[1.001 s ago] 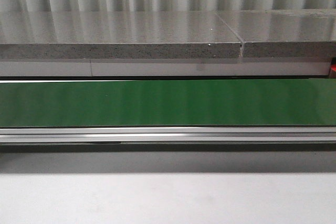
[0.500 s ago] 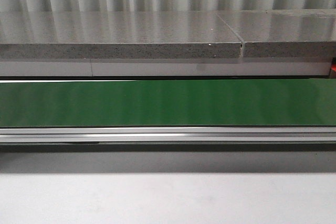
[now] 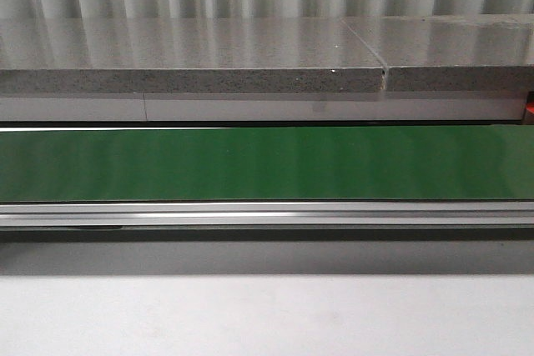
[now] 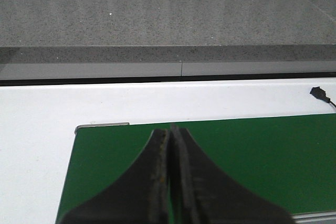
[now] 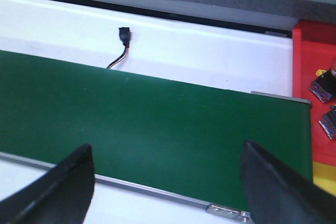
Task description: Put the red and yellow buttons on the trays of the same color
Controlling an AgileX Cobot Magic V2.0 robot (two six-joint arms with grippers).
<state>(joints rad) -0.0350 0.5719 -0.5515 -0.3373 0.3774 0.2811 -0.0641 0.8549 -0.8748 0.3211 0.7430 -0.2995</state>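
Spanning the front view from edge to edge: green conveyor belt [image 3: 267, 162], bare, with an aluminium rail [image 3: 267, 216] along its near edge. Behind it, a grey speckled stone ledge [image 3: 192, 64] with a seam toward the right; in front, the white desk [image 3: 267, 314]. Neither pincer nor any button shows in this view.

Left wrist view: left pincer [image 4: 170, 182], both dark fingers pressed together with nothing between them, poised over the belt's end [image 4: 252, 156]. A metal corner bracket [image 4: 102, 126] marks the belt's corner on the white desk. A small black connector [image 4: 318, 92] lies on the desk beyond the belt.

Right wrist view: right pincer [image 5: 168, 182], fingers spread wide and empty, above the belt near its other end. Red tray [image 5: 315, 51] sits just past that end, holding two small dark items [image 5: 321, 88], possibly buttons, too small to tell. A yellow surface [image 5: 324, 174] adjoins the tray. Black connector on a thin wire [image 5: 124, 35] lies on the desk beyond the belt.
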